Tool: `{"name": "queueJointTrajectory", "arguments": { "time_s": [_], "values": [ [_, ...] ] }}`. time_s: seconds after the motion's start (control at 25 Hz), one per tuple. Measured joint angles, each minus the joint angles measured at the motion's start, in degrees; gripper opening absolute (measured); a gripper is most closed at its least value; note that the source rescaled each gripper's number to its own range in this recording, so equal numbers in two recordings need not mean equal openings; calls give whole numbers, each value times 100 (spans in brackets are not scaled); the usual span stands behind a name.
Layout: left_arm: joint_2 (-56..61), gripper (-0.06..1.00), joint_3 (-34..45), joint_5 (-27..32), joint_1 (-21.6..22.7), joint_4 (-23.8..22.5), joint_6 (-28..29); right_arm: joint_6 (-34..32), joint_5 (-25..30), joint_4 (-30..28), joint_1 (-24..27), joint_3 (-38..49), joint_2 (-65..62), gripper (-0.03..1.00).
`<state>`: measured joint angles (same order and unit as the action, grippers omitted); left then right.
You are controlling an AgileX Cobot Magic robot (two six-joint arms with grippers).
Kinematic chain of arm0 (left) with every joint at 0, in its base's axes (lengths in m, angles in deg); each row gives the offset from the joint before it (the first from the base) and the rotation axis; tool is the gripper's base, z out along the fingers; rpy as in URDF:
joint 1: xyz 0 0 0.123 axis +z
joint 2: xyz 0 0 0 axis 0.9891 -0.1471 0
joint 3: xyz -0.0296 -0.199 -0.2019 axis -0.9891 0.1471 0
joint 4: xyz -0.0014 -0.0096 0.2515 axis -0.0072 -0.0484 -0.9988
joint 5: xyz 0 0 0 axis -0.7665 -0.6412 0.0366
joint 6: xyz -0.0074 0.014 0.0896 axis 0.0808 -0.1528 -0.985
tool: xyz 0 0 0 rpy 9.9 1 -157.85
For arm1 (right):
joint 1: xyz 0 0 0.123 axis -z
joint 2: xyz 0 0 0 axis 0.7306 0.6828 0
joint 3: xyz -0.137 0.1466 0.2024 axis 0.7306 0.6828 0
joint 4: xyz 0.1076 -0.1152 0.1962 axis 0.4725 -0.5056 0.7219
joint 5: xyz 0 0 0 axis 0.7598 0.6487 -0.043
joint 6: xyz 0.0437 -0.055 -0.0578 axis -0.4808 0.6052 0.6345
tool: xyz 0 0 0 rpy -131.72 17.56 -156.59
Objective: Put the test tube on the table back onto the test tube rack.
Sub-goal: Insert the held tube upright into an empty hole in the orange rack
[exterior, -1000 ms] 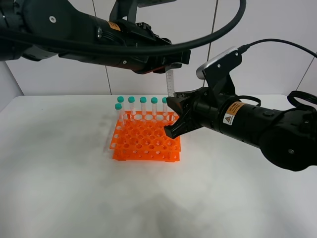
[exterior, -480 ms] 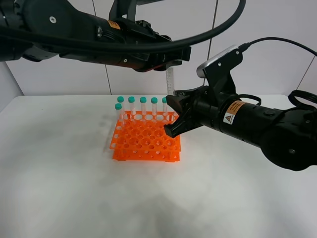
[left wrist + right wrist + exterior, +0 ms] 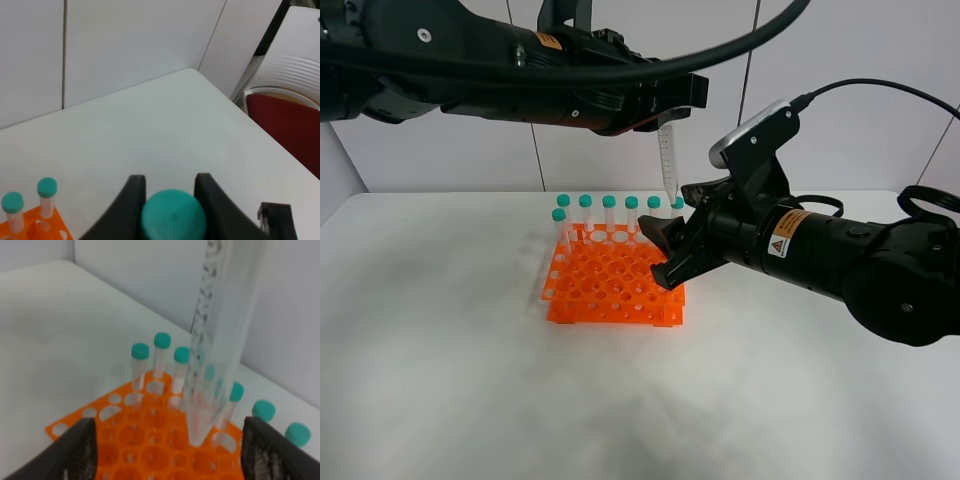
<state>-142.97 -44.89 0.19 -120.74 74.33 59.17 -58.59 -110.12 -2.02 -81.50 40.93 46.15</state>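
Pinching the teal cap from both sides, the black fingers of the left gripper (image 3: pixel 170 186) are holding the test tube (image 3: pixel 667 158) clamped between them. The tube is hanging tip-down and almost upright, just right of centre in the upper half of the exterior view. Its tapered tip is hovering at about the height of the neighbouring caps, over the back right corner of the orange test tube rack (image 3: pixel 610 292), and is not seated in any hole. Below it, the right gripper (image 3: pixel 665 250) is reaching in from the right of the frame with its fingers spread wide apart. They are flanking the tube's lower end without touching it. A row of other teal-capped tubes (image 3: pixel 609 214) is standing along the rack's back edge, with one more at the back of its left side. The rack is sitting centre-left on the white table (image 3: pixel 470 390), and pale wall panels (image 3: pixel 880 60) are filling the background.
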Motion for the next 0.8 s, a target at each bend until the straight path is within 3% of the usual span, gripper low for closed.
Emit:
{"name": "queueJointTrajectory", "arguments": {
  "time_s": [0.36,0.8],
  "values": [
    [0,0,0,58,192,4,0,287,986,7,242,0,0,59],
    [0,0,-6,155,194,-1,-113,298,1490,7,1446,-25,0,59]
  ]
}}
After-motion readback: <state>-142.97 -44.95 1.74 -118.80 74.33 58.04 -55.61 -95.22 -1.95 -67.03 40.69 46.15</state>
